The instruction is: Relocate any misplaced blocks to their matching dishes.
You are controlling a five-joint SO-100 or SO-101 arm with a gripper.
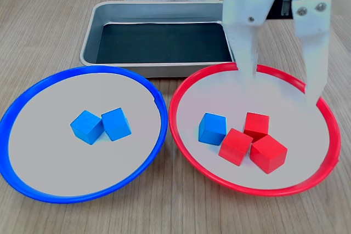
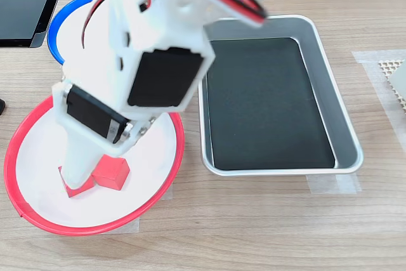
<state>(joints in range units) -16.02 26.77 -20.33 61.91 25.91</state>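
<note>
Looking at the gripper [image 1: 282, 89] first: its two white fingers are spread wide apart with nothing between them, hanging over the far side of the red-rimmed plate [image 1: 186, 86] in the first exterior view. The tips sit above the plate's bare grey surface, behind the cluster of cubes, not touching any of them as far as I can tell.

The one I care about is the blue cube [image 1: 212, 129], the only blue thing in the red plate. It's on the first exterior view's left of the cluster, just beside a red cube [image 1: 236, 146], maybe touching it. Two more reds, one behind [image 1: 256, 125] and one in front [image 1: 269, 153], are packed in on the other side. In the second exterior view the arm hides the blue one completely, so I'm going off one camera here.

Handling guess: small, rigid, glossy, probably light. Won't squash, but smooth faces could slip if I pinch on edges or corners. I'd want the fingers flat on two opposite faces, choosing the pair that keeps a finger out of the gap next to the red neighbour.

Its home is the blue-rimmed plate [image 1: 33, 89], on the first exterior view's left, where two blue cubes [image 1: 101, 125] already sit together. The silver tray [image 1: 159, 9] behind is not part of this.
</note>
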